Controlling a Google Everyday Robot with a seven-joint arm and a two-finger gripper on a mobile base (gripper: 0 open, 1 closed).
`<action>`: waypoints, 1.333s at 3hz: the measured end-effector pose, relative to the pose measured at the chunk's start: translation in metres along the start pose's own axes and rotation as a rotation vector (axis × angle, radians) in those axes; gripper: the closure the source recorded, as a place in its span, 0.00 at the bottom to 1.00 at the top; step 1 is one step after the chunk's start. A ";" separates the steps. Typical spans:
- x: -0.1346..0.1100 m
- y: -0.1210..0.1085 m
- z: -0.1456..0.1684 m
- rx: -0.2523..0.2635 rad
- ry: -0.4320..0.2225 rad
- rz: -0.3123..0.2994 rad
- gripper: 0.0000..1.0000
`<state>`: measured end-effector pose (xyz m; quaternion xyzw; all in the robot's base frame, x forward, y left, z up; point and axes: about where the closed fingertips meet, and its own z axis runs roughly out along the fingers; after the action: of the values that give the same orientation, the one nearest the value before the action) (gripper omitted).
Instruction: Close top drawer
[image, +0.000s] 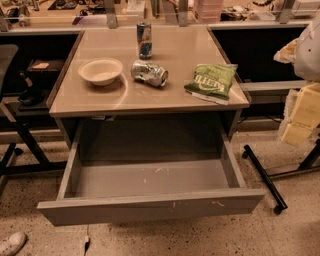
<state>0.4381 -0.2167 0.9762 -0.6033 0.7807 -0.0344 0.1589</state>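
The top drawer is open at 6 o'clock, its rear hidden under the table. The green bag at 1 o'clock has unreadable print. The gripper is in view at the right edge, fully open.

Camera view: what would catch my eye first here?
The top drawer gapes wide open below the table. On the tabletop sit a white bowl, a crushed can on its side, an upright can and a green chip bag. The robot's hand seems to be the pale shape at the right edge.
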 end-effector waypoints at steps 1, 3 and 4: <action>0.000 0.000 0.000 0.000 0.000 0.000 0.00; 0.000 0.000 0.000 0.000 0.000 0.000 0.41; 0.000 0.000 0.000 0.000 0.000 0.000 0.65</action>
<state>0.4381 -0.2166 0.9762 -0.6033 0.7807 -0.0344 0.1590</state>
